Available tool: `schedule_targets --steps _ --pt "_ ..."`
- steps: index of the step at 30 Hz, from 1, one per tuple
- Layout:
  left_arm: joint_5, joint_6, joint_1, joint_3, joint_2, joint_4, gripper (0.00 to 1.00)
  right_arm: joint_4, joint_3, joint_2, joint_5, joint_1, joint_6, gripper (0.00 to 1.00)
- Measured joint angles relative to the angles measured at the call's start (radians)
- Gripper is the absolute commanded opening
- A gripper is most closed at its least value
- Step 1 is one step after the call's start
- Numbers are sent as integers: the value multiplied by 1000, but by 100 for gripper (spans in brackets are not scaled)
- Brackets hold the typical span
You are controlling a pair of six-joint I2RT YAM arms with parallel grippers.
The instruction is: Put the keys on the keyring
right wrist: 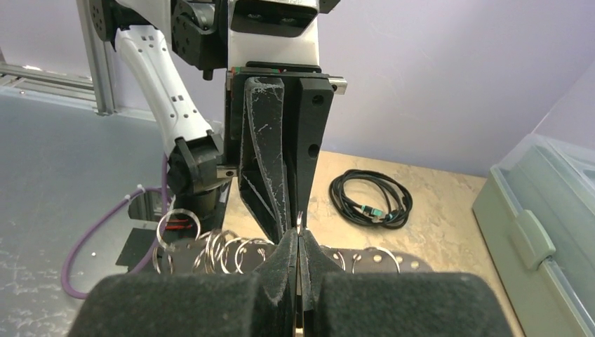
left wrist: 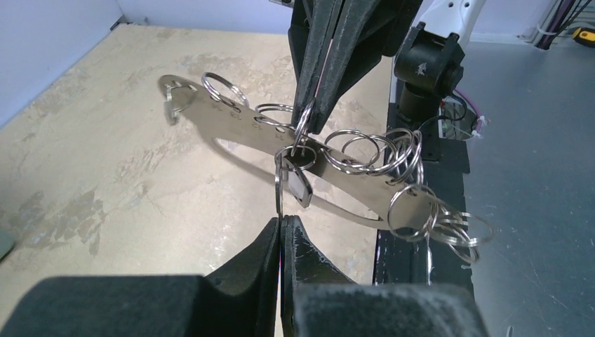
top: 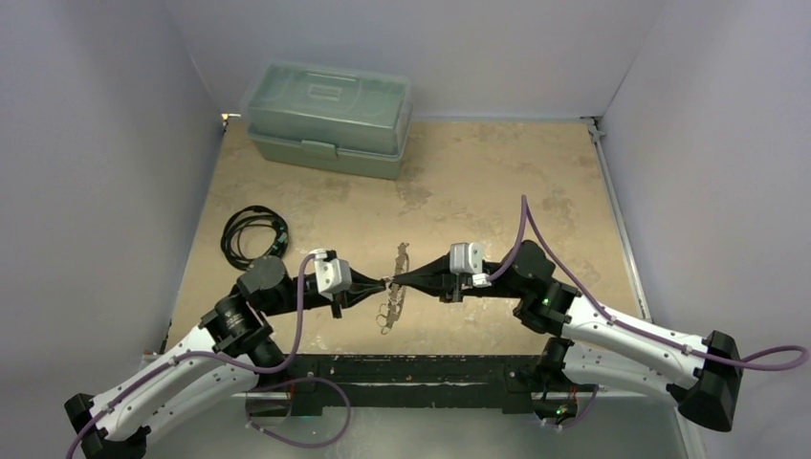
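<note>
Well in front of the green box (top: 330, 120), the right hand (left wrist: 309, 121) clamps a ring (left wrist: 302, 133) of the keyring (left wrist: 226, 121) aloft and the left hand (left wrist: 281, 223) is closed on a tiny key (left wrist: 297, 185) (light, stiff, slick metal, likely best pinched across flat faces)

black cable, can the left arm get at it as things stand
Probably, but not freely: the black cable lies uncovered beside the left arm, yet the left pincer is shut on a key at the keyring.
</note>
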Motion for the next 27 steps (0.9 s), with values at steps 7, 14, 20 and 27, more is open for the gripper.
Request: schedule_targets --steps 7,14,20,27 --pt "-21 29 0 25 -14 -74 0 -2 0 8 2 0 0 0" --pt "-57 73 1 95 -23 -163 0 -8 0 28 3 0 -1 0" --pt "-61 97 1 143 -24 -237 0 -16 0 55 3 0 -5 0" --pt "-63 103 1 146 -33 -264 0 -19 0 63 4 0 -6 0"
